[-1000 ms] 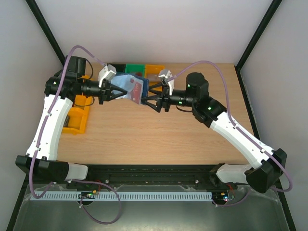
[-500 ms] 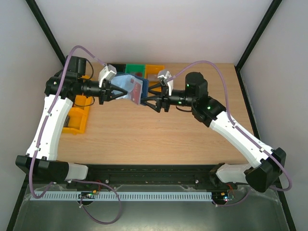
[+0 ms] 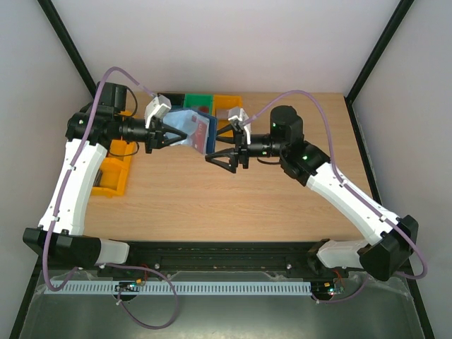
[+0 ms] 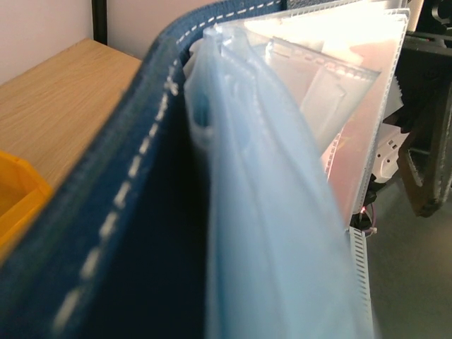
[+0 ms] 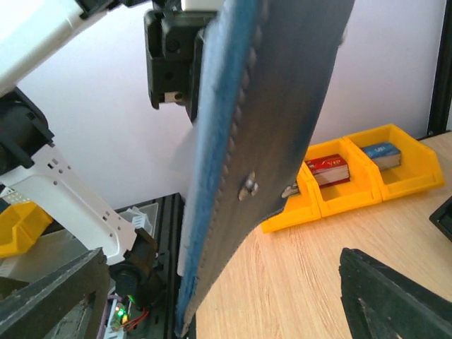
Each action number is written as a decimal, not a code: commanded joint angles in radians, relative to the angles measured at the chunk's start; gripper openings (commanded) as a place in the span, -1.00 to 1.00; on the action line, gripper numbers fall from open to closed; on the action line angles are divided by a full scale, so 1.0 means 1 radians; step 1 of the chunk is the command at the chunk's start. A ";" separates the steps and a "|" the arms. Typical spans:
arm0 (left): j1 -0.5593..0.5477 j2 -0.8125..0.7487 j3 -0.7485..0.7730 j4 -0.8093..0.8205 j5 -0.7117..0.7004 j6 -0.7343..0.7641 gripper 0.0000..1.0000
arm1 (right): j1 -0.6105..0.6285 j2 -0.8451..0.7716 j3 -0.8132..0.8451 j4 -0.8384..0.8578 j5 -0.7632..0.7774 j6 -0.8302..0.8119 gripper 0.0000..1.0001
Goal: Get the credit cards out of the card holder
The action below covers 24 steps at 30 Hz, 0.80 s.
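Observation:
The card holder, a navy-blue wallet, hangs spread open above the back of the table with my left gripper shut on its left end. A reddish-pink credit card shows on its right half. The left wrist view has the stitched navy cover, pale blue pockets and clear sleeves over a pinkish card; my own fingers are hidden there. My right gripper is open just right of the holder. In the right wrist view the holder's dark outer face hangs between the spread fingertips without touching them.
Green and yellow bins stand at the table's back edge, and another yellow bin on the left. The right wrist view shows yellow bins holding a red box and a blue box.
My right gripper's jaws have spread wider and its lower finger has dropped toward the near side. The left gripper and the card holder have stayed put.

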 commanded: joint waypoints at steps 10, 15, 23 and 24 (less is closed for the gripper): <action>0.002 -0.023 -0.008 0.017 0.024 0.005 -0.95 | 0.001 0.010 0.024 0.120 0.112 0.094 0.21; 0.002 -0.023 -0.008 0.013 0.029 0.011 -0.95 | 0.001 0.007 0.022 0.105 0.140 0.084 0.05; 0.002 -0.023 0.005 -0.026 0.069 0.058 -0.95 | 0.000 0.048 0.066 0.038 0.199 0.072 -0.12; 0.002 -0.024 0.005 -0.028 0.069 0.060 -0.95 | 0.001 0.051 0.069 0.036 0.207 0.074 -0.12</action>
